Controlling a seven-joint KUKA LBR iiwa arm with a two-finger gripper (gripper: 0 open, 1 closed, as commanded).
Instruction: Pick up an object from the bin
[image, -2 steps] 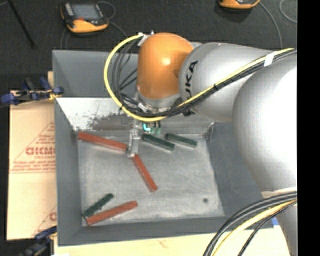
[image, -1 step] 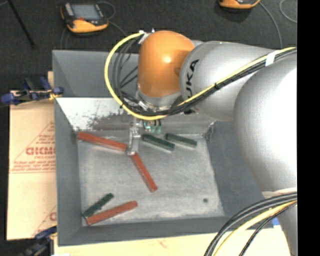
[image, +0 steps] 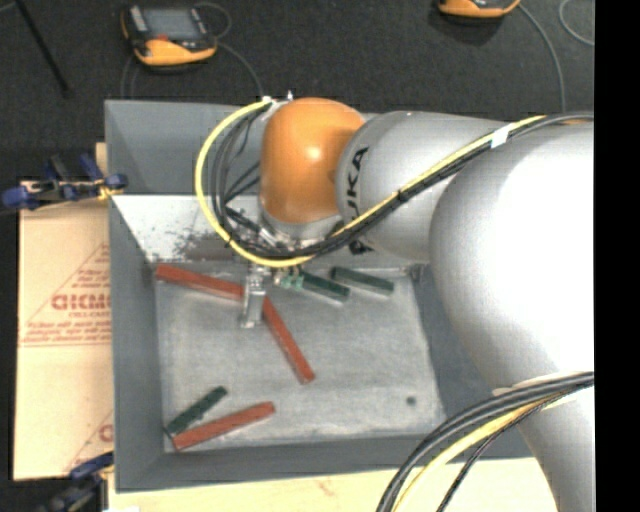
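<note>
My gripper (image: 251, 312) hangs low in the upper middle of the bin, just under the arm's wrist. Its tip is at the spot where two red flat sticks meet. One red stick (image: 198, 280) runs from there up to the left. The other red stick (image: 288, 346) slants down to the right. Whether the tip touches either stick is hidden. Just right of the gripper lie a dark green stick (image: 326, 288) and a second green stick (image: 364, 281), both partly under the arm.
Near the bin's front left corner lie a green stick (image: 197, 409) and a red stick (image: 226, 424), side by side. The arm covers the bin's back right part. Dark scuff marks show on the back left wall.
</note>
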